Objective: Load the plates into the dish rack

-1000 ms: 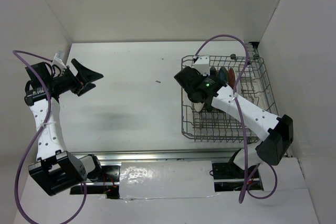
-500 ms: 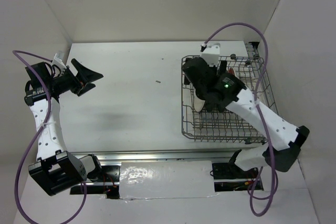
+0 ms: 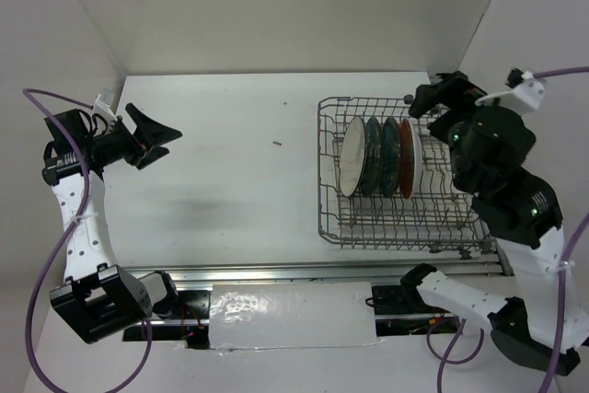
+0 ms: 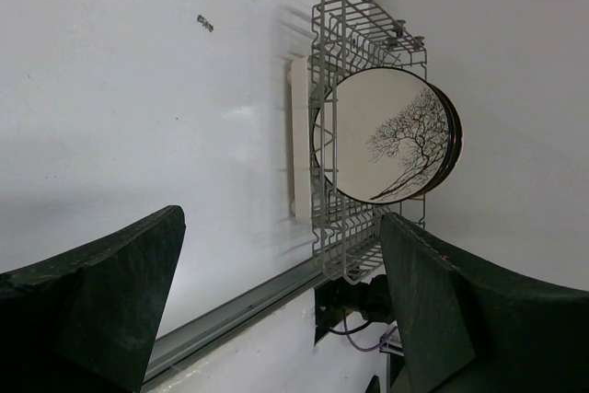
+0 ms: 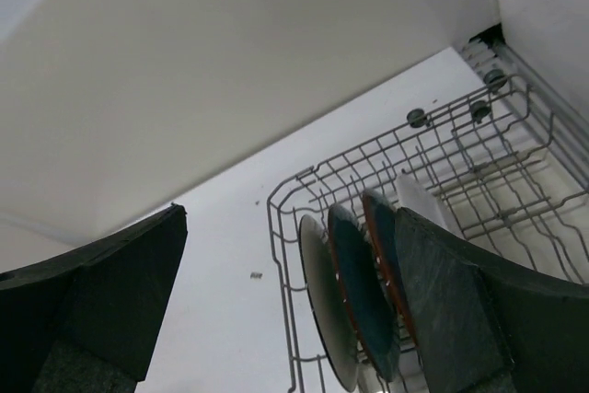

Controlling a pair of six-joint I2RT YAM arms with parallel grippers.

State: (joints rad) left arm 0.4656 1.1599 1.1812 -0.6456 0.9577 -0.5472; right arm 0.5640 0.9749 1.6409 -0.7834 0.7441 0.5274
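Several plates stand on edge in a row in the grey wire dish rack [image 3: 324, 218] at the right of the table. From the left they are the cream plate [image 3: 352, 156], two dark teal plates [image 3: 372, 156], a red one [image 3: 406, 158] and a white one. My right gripper [image 3: 431, 112] hangs open above the rack's far right corner, apart from the plates. Its wrist view looks down on the cream plate [image 5: 327, 310] and a teal plate [image 5: 363, 292]. My left gripper [image 3: 171, 142] is open and empty at the far left, facing the cream plate [image 4: 391, 135] with its tree drawing.
A small dark speck [image 3: 277, 144] lies on the white table [image 3: 239, 190] left of the rack. White walls close in the back and both sides. A metal rail [image 3: 276, 271] runs along the near edge by the arm bases.
My right arm has lifted off the rack and swung back to the right, its jaws opening wide. The row of plates it covered now shows. The left arm has not moved.
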